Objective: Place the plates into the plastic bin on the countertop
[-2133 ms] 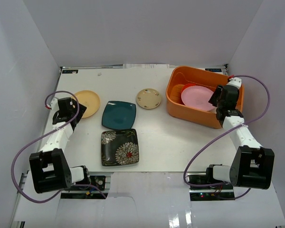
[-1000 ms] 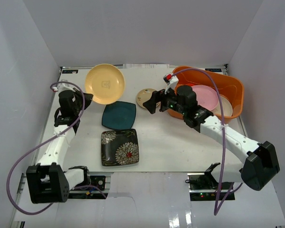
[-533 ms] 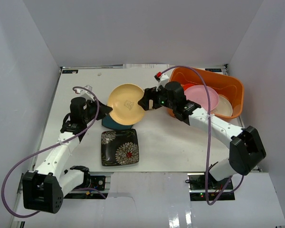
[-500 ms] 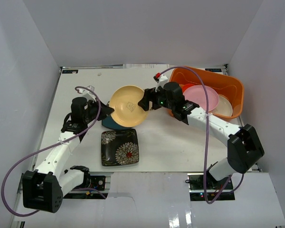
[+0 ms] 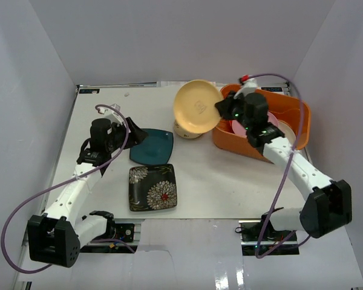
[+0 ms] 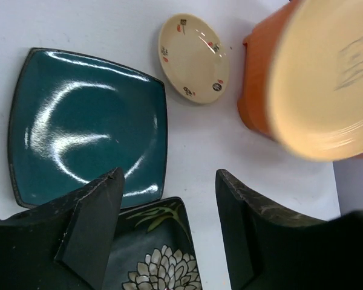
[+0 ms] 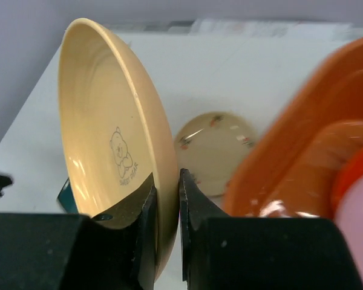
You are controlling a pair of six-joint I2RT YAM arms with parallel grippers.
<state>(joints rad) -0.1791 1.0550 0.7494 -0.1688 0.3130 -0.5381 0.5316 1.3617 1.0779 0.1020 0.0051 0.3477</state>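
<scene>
My right gripper is shut on the rim of the round yellow plate. It holds the plate on edge in the air at the left rim of the orange plastic bin. The right wrist view shows both fingers pinching the yellow plate. A pink plate and an orange-red one lie in the bin. My left gripper is open and empty over the square teal plate. The black floral plate and the small tan plate lie on the white countertop.
White walls close in the left, right and back of the countertop. The arm bases and purple cables sit at the near edge. The yellow plate partly hides the small tan plate in the top view.
The yellow plate has passed from my left gripper to my right. The right gripper has carried it right and back to the bin's rim. The left gripper has opened.
</scene>
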